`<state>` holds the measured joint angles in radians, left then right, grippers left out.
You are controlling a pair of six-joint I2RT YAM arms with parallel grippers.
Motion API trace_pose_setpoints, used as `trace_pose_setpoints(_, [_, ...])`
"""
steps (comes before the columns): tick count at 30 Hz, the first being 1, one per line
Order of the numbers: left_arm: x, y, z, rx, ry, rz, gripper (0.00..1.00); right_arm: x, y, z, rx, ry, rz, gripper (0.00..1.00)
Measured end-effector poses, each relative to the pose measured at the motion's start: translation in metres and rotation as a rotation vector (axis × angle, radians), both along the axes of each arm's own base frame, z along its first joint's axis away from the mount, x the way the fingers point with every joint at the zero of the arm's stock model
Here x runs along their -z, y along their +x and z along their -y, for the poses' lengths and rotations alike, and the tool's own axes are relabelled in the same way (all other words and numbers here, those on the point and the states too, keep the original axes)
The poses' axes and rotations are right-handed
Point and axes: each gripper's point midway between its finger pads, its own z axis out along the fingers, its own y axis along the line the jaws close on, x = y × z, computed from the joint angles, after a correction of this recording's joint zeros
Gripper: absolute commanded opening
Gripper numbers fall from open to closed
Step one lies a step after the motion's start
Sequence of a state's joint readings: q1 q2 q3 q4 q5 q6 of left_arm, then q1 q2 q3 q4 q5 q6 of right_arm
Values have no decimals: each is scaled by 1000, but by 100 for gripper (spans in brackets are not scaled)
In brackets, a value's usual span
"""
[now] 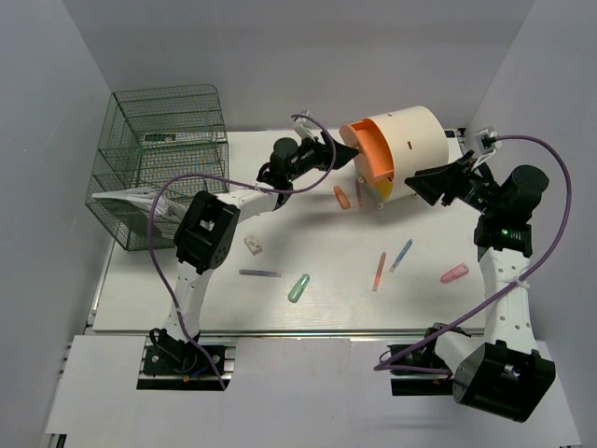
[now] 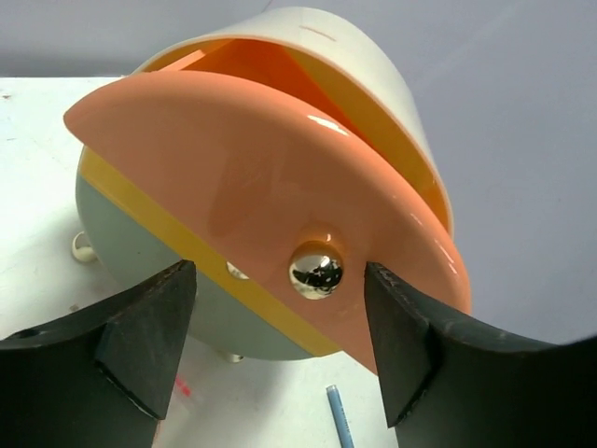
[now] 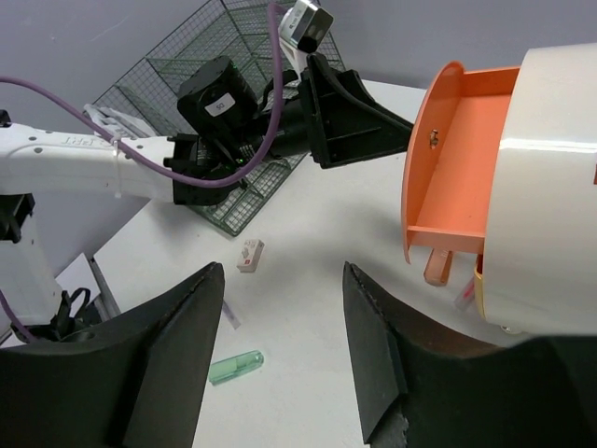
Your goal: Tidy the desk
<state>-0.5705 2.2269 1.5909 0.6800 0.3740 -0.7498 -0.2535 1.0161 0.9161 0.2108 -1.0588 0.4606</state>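
1. Plainly, the cream cylinder point(image 1: 415, 135) lies on its side at the far edge of the desk point(image 1: 317, 313). The white matte top spreads out from under it toward the arm bases, with an aluminium rail along the near edge.
2. At the cylinder's left end an orange drawer front point(image 2: 242, 177) stands out from the shell, with a chrome knob point(image 2: 316, 271) on it.
3. The left gripper point(image 2: 280, 280) has its claw apart, one finger on each side of the knob and neither touching it.
4. Just right of the cylinder, the right gripper point(image 3: 283, 275) is also spread, with nothing between its fingers.
5. A white sticker point(image 3: 221, 105) on the left arm's black joint carries writing too small to read.
6. In front of the cylinder lie an orange pen point(image 1: 379, 271), a blue pen point(image 1: 400, 254), a pink tube point(image 1: 454, 273), a green tube point(image 1: 298, 287) and a white eraser point(image 1: 253, 245).
7. Well left of the cylinder stands a green wire rack point(image 1: 159, 149). Plain pale grey walls close in behind and on both sides.
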Motion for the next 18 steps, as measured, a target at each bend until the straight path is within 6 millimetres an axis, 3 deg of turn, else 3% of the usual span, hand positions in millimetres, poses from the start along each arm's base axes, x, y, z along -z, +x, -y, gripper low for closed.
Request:
trace_pose_setpoints(7, [0, -5, -14, -36, 39, -28, 87, 0, -3, -2, -25, -13, 15, 60])
trace_pose_setpoints(12, [-27, -14, -43, -101, 63, -9, 81, 2, -8, -6, -64, -37, 42, 59])
trace_pose_setpoints(15, [-42, -25, -71, -156, 102, -11, 66, 4, -13, -12, -107, -65, 61, 52])
trace_pose_setpoints(17, [-52, -34, -89, -191, 142, -21, 44, 4, -17, -20, -139, -93, 77, 48])
trace_pose_setpoints(18, [-55, -39, -99, -209, 171, -27, 27, 2, -19, -26, -157, -115, 95, 43])
